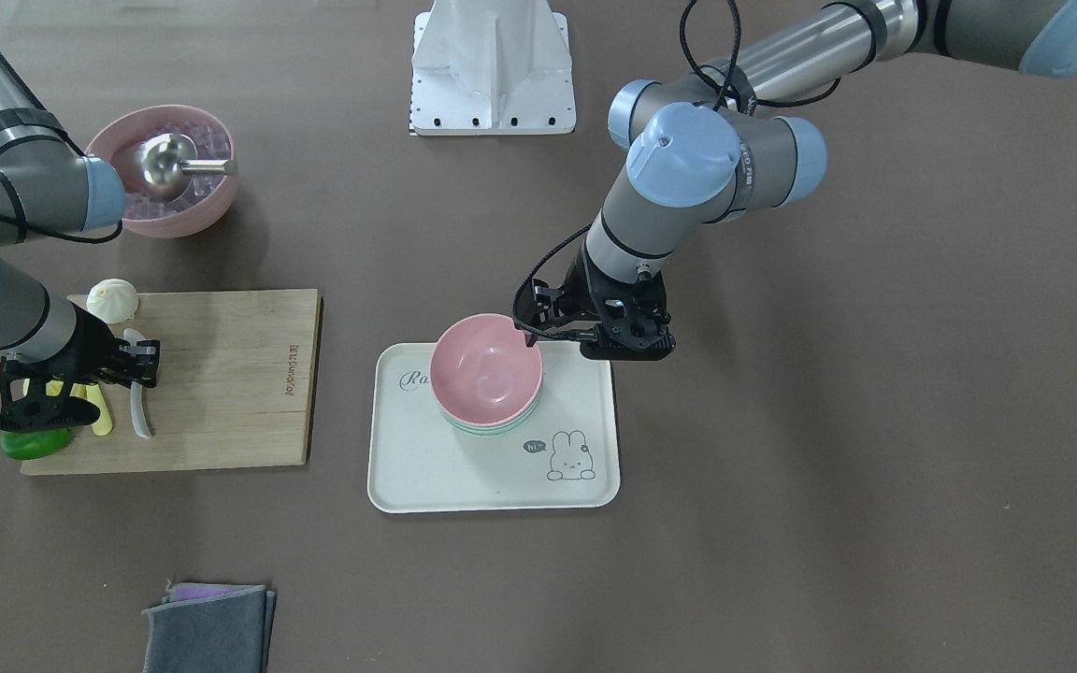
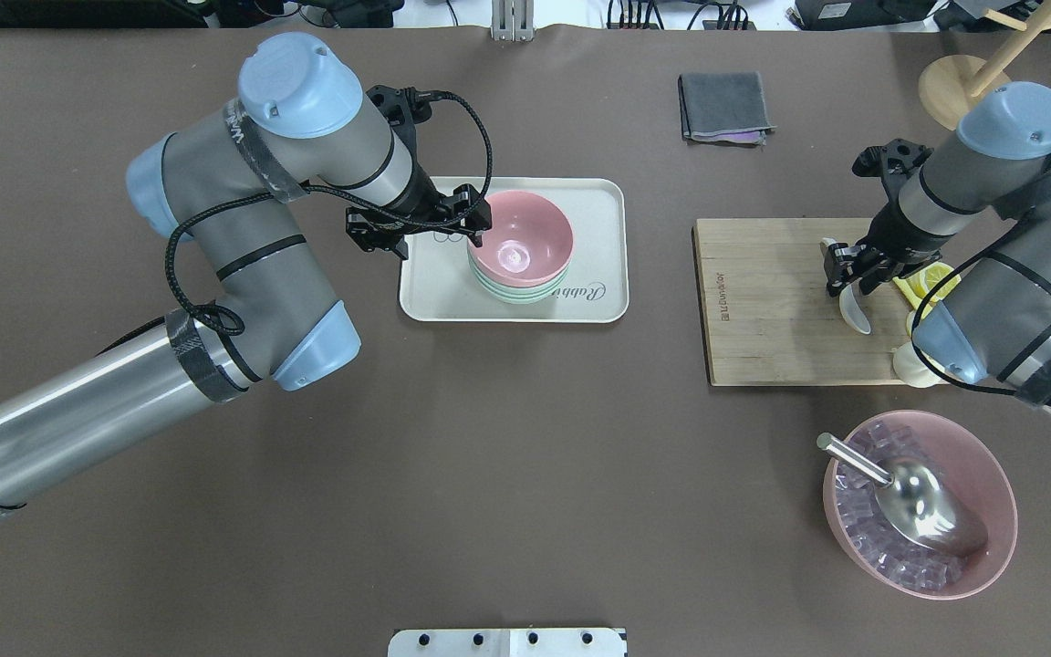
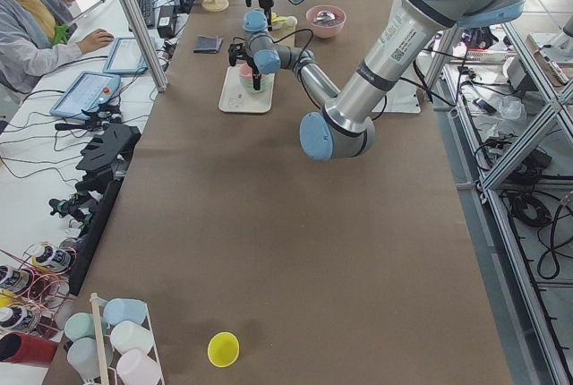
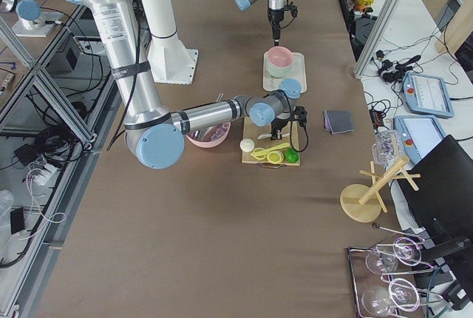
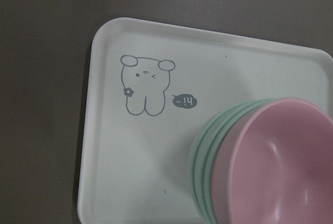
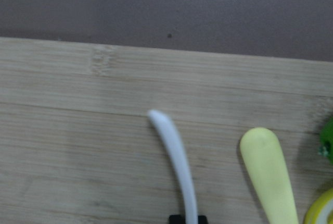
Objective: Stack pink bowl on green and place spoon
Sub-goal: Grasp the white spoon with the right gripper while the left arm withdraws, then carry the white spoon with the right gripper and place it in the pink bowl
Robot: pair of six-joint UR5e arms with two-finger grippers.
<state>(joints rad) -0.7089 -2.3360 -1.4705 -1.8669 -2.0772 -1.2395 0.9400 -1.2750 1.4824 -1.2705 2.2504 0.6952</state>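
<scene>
The worktop (image 2: 525,456) carries a wooden cutting board (image 2: 763,310) and, well apart from it, a cream tray (image 2: 434,301). On the tray the pink bowl (image 2: 521,242) sits nested upright in the green bowls (image 2: 489,287). The left hand (image 2: 423,224) points down beside the pink rim, jaws spread, holding nothing. The right hand (image 2: 845,269) points down and pinches the white spoon (image 2: 854,312), which lies on the board with its handle tip away from the robot.
</scene>
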